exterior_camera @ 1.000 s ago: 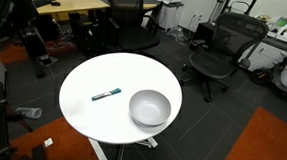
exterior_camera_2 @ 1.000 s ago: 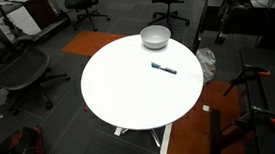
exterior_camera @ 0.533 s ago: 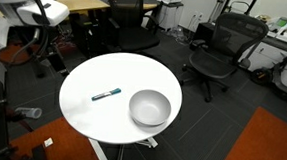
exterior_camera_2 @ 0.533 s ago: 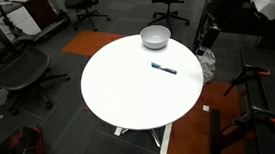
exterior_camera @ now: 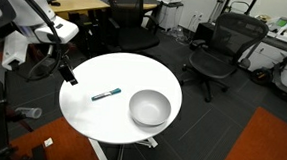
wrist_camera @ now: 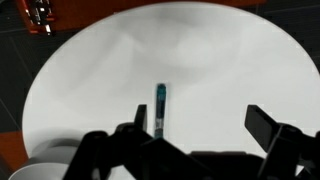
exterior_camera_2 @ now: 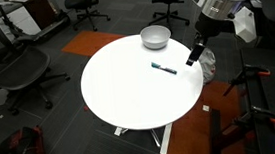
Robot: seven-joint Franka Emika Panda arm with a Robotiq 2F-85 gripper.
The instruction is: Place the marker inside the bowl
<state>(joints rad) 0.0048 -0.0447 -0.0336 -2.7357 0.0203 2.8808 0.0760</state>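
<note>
**Gripper hovering open by table edge, marker lying on tabletop**

The Robotiq gripper [exterior_camera: 70,76] is hanging over the rim of the round white table [exterior_camera: 111,123], w/ the white Panda arm [exterior_camera: 32,23] reaching in from beyond the edge. In the wrist view the two dark fingers [wrist_camera: 268,128] are standing wide apart, nothing btwn them, so the gripper [wrist_camera: 200,130] is showing open.

The teal-blue marker [exterior_camera: 106,94] is lying flat on the tabletop, near the gripper but not touching it. In the wrist view the marker [wrist_camera: 160,108] is running roughly top to bottom, just beside the nearer finger's line, closer to that finger than to the far one.

The light grey-white bowl [exterior_camera: 150,107] is sitting upright on the table, near the marker but apart from it; the marker is resting outside the bowl.

In an exterior view the gripper [exterior_camera_2: 193,55] is hovering near one end of the marker [exterior_camera_2: 163,68], w/ the bowl [exterior_camera_2: 155,36] standing farther back near the table [exterior_camera_2: 139,97] edge. Black office chairs [exterior_camera: 220,50] are standing around on dark carpet.
</note>
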